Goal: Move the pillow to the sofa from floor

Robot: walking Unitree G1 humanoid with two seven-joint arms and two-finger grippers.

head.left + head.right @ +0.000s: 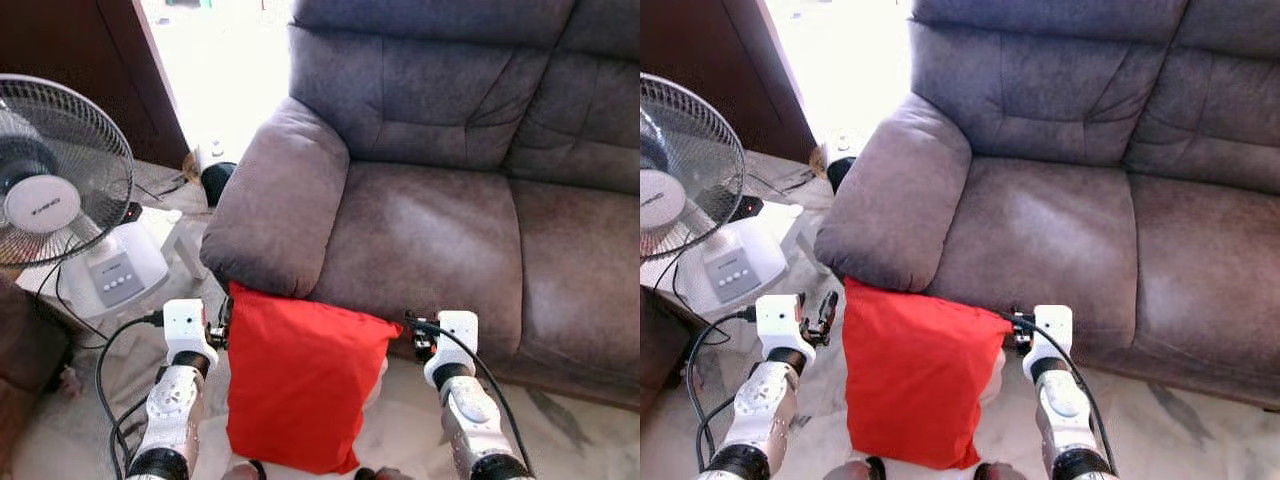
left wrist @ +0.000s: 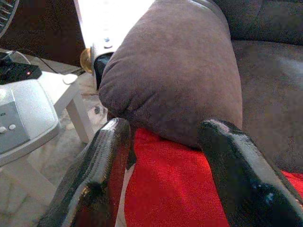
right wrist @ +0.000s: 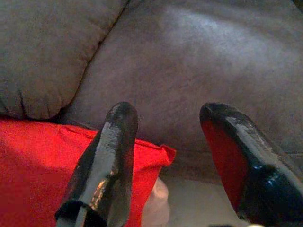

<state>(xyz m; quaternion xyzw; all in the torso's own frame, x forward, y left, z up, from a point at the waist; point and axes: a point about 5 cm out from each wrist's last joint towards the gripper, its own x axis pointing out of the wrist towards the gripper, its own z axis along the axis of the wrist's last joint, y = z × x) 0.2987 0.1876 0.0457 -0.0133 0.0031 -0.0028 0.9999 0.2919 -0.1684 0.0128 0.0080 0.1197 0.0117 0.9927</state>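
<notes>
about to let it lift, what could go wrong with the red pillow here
1. The red pillow sits with its top edge under the sofa armrest; lifting straight up may snag it there.
2. The left gripper and right gripper are open at its top corners, so one side may slip free.
3. The fan stands close on the left.
</notes>
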